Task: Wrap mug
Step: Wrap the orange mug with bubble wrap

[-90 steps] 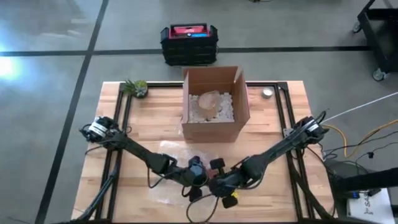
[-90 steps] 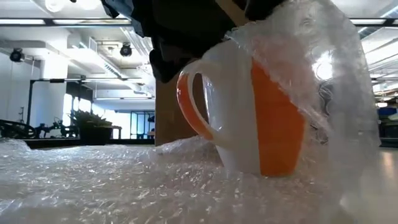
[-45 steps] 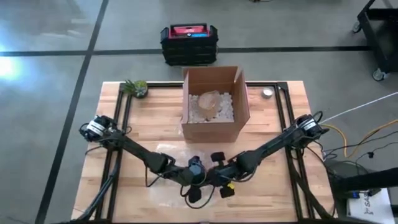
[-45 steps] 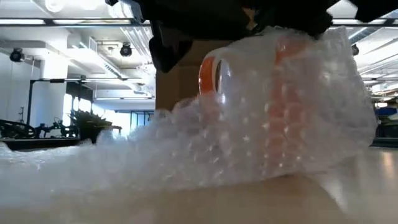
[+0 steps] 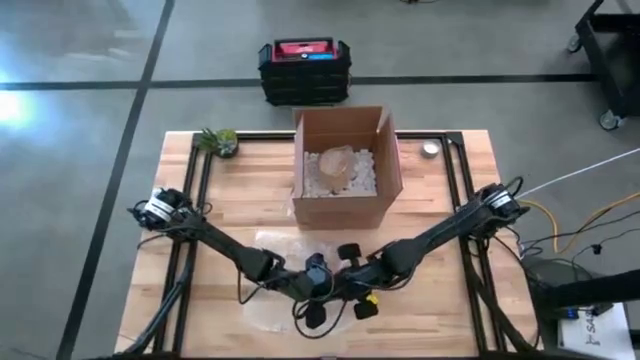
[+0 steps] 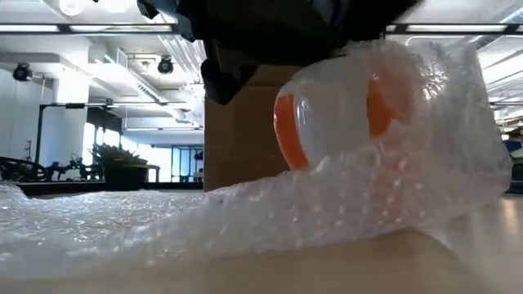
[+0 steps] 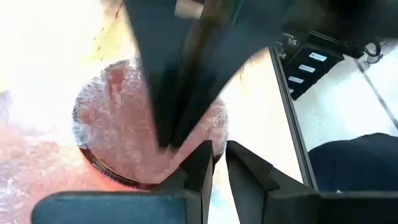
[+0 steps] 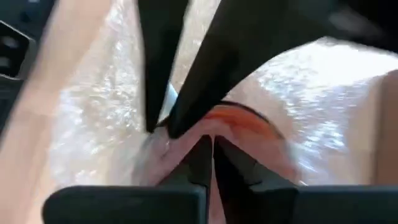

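An orange and white mug [image 6: 335, 122] sits tipped under a sheet of clear bubble wrap [image 6: 163, 229], which drapes over it and trails left along the table. In the high view both arms meet above it near the table's front middle, and they hide it there. My left gripper [image 5: 322, 284] is shut at the mug's rim. My right gripper [image 5: 343, 284] is shut on the wrap over the mug. The rest of the bubble wrap [image 5: 268, 305] lies flat on the wood. My left gripper comes from above, and its fingers [image 8: 155, 81] close together at the mug's wrapped rim [image 7: 118, 175]. Whether wrap lies between the fingers and the rim I cannot tell. The mug is tilted, its base end resting on the wrap. My right gripper pinches the bubble wrap [image 8: 186, 140] between its two fingers, right over the mug's orange rim [image 8: 249, 118]. The fingers point down from above. The wrap is drawn over the mug's top and falls slack down its sides.
An open cardboard box [image 5: 345, 165] with white filler and a wrapped item stands at the far middle of the table. A small potted plant [image 5: 220, 140] is at the far left, a small round object [image 5: 430, 150] at the far right. Bare wood shows left and right of the arms.
My right gripper has moved toward the far edge and slightly left, drawing the raised flap of wrap over the mug. The mug stood upright and mostly bare with its handle to the left. Now it is tipped and covered by the wrap.
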`<state>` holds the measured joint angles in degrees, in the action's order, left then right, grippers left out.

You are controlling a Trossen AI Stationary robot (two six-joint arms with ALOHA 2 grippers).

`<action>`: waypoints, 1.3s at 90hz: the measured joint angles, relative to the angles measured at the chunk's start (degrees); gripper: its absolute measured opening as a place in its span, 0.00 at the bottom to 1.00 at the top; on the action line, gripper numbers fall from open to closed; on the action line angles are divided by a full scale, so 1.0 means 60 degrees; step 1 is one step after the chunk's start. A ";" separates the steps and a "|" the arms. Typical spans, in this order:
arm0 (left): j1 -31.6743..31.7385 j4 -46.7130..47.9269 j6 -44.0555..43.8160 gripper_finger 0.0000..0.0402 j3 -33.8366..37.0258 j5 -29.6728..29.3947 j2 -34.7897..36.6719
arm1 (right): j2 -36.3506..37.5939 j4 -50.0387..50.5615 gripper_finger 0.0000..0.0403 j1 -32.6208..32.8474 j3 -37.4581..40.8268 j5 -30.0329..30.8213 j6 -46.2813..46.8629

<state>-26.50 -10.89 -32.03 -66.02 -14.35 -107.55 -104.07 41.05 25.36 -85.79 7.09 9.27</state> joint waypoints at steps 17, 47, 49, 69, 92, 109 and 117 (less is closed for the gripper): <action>-0.0003 -0.0013 -0.0004 0.09 0.0004 -0.0003 -0.0007 | 0.0430 0.1541 0.01 0.0160 -0.0325 -0.0003 0.0686; 0.0004 -0.0132 -0.0004 0.09 0.0018 -0.0025 -0.0026 | -0.0432 0.1364 0.01 0.0194 0.0333 0.0197 0.0677; 0.0004 -0.0136 -0.0004 0.09 0.0018 -0.0025 -0.0026 | -0.0517 0.1279 0.01 0.0194 0.0355 0.0239 0.0635; 0.0014 -0.0195 0.0000 0.09 0.0015 -0.0083 -0.0026 | -0.1318 0.0169 0.00 0.0125 0.0370 0.0066 0.0337; 0.0004 -0.0151 0.0071 0.09 0.0029 -0.0027 -0.0029 | -0.0774 0.0316 0.01 0.0162 0.0450 -0.0066 0.0191; -0.0018 -0.0129 0.0069 0.09 0.0029 0.0084 -0.0033 | 0.0510 0.1119 0.01 0.0179 0.0418 -0.0018 0.0453; 0.0000 -0.0163 0.0073 0.09 0.0029 0.0051 -0.0033 | 0.0710 0.1365 0.01 0.0145 0.0421 0.0274 0.0496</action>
<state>-26.50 -11.87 -31.60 -65.84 -14.04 -107.74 -99.82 49.24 26.23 -83.26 8.73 12.25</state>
